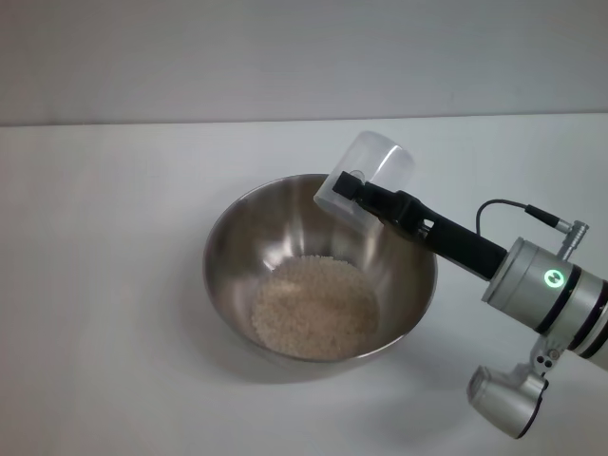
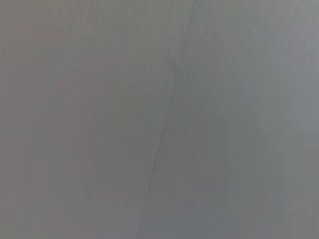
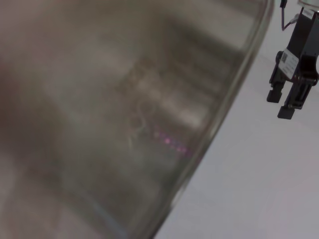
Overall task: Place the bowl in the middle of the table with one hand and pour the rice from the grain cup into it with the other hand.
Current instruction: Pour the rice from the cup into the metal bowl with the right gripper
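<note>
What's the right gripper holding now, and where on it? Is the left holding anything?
The right gripper holds the grain cup by its side, tipped over the bowl. The left gripper holds nothing.

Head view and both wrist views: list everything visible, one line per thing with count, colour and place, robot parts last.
bowl: one, shiny silver steel, standing on the table at mid-scene.
rice: one heap, off-white, lying in the bottom of the bowl.
grain cup: one, clear plastic, tipped over the bowl's far right rim, looks empty.
table: one, plain white, under everything.
wall: one, pale grey, behind the table.
right gripper: one, black, on the silver arm with a green ring, reaching in from the right and clamped on the grain cup.
left gripper: one, black, seen only in the right wrist view, hanging above the table beside the bowl, fingers slightly apart.
</note>
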Controlling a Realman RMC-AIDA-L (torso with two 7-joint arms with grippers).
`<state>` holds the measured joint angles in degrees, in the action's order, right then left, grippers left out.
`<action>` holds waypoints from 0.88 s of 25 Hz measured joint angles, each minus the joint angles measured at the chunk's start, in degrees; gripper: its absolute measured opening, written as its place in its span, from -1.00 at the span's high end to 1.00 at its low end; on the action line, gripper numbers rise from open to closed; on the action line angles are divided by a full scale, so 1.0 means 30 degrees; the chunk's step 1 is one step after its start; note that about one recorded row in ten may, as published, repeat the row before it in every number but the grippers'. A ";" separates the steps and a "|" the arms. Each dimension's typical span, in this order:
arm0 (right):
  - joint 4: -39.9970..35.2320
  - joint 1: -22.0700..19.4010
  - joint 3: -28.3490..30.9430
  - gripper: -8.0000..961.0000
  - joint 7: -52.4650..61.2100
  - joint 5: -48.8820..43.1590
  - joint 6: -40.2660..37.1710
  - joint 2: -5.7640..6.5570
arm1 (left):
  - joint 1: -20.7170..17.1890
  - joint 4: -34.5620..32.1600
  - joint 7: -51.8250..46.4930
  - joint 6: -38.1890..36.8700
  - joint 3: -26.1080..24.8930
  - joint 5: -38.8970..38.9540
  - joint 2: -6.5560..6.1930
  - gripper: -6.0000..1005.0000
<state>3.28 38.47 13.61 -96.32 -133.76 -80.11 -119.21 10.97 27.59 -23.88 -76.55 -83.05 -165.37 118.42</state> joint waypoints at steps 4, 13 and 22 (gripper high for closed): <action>-0.0084 0.0118 0.0003 0.95 -0.0405 -0.0024 -0.0043 0.0016 | -0.0002 0.0001 -0.0422 0.0000 -0.0004 0.0010 0.0013 -0.23; -0.0016 0.0253 0.0229 0.95 -0.0427 0.0066 0.0071 -0.0002 | 0.0041 0.0026 -0.0550 -0.0001 -0.0008 0.0020 0.0020 -0.23; 0.3583 -0.1703 0.3659 0.95 0.3055 0.0947 -0.0854 -0.0051 | 0.0148 0.0032 -0.0564 -0.0021 0.0044 -0.0011 0.0020 -0.23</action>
<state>14.03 33.36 24.59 -87.15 -130.92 -82.67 -119.36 11.41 27.68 -25.58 -76.61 -82.92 -165.40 118.48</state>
